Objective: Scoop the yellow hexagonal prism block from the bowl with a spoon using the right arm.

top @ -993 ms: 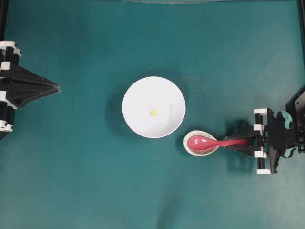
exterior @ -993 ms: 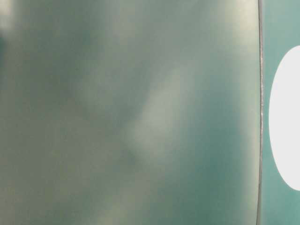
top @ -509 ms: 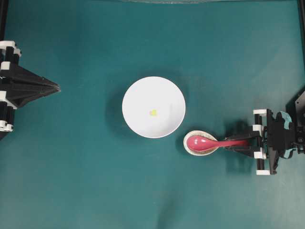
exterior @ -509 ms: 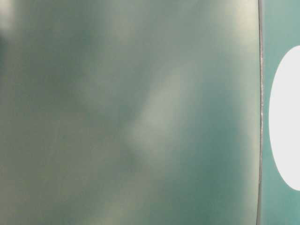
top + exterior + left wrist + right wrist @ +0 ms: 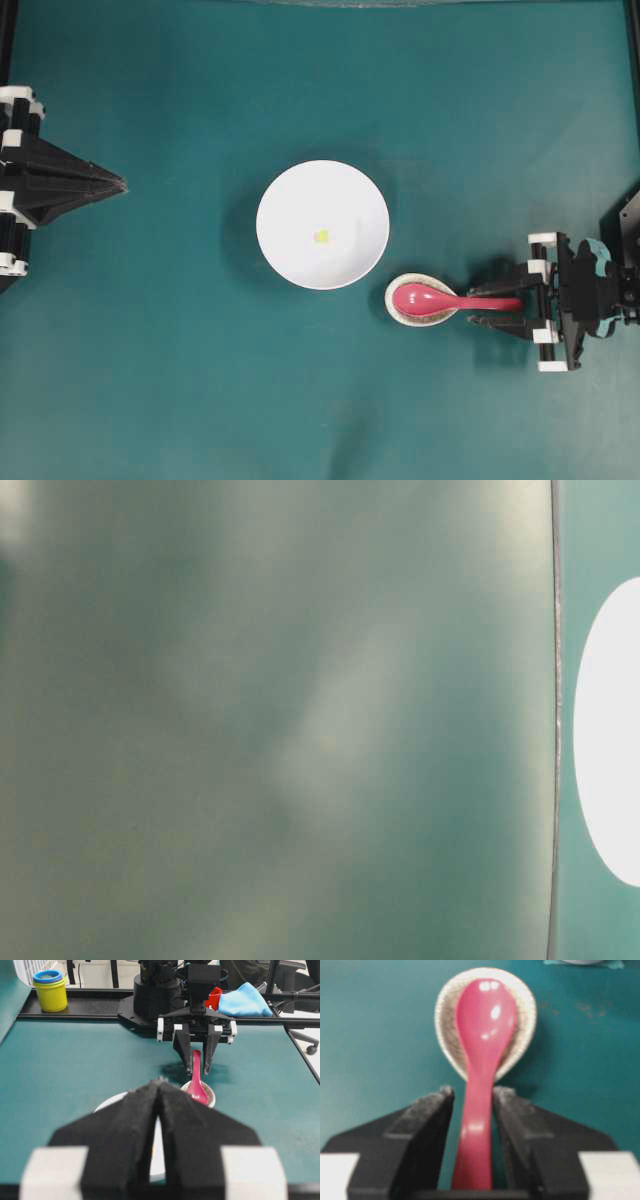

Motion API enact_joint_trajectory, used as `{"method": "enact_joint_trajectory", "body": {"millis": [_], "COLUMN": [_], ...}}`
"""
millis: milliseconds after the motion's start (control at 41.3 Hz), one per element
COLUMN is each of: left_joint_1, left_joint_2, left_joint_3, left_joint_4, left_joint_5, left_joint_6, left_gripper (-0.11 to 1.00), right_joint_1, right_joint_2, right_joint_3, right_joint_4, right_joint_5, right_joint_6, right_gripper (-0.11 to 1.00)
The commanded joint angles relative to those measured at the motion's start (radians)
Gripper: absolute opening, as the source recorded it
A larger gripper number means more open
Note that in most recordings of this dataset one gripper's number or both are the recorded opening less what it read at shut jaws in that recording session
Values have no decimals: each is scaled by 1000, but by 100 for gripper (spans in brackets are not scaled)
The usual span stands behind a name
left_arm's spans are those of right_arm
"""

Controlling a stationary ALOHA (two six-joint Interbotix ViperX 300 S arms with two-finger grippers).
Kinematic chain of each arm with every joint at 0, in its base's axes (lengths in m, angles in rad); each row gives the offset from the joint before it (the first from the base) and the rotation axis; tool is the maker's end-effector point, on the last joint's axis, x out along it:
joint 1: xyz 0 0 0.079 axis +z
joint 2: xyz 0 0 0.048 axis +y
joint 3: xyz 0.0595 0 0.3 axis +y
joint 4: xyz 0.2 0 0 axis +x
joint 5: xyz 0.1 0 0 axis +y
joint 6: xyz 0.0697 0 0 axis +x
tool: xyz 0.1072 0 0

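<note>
Red-pink spoon (image 5: 440,298), speckled beige dish (image 5: 404,314), white bowl (image 5: 290,200)

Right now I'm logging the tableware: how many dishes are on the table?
2. The white bowl sits mid-table holding the yellow block; the small speckled dish lies beside it, under the spoon head.

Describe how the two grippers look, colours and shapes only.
Left gripper: matte black, tapering to a wedge, with white blocks at its base. Right gripper: two black fingers with a rough, foam-like inner face, white blocks on the crossbar, and a teal patch on the wrist behind.
</note>
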Motion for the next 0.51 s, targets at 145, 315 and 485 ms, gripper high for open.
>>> {"method": "enact_joint_trajectory", "body": {"millis": [145, 315, 485], "left_joint_1": [2, 3, 3], "left_joint_2": [8, 9, 8], "left_joint_3": [-28, -28, -28], "left_joint_4": [3, 3, 3], "left_joint_5": [-5, -3, -5], "left_joint_6": [-2, -2, -3], "left_gripper": [0, 0, 0], "right_joint_1": [-2, -28, -40], "right_joint_2": [-9, -9, -9], "right_joint_3": [-6, -6, -8], "right_joint_4": [-6, -5, -5], "right_joint_5": [-12, -12, -11], "right_joint_6": [-2, -2, -2], "right_gripper": [45, 45, 44]}}
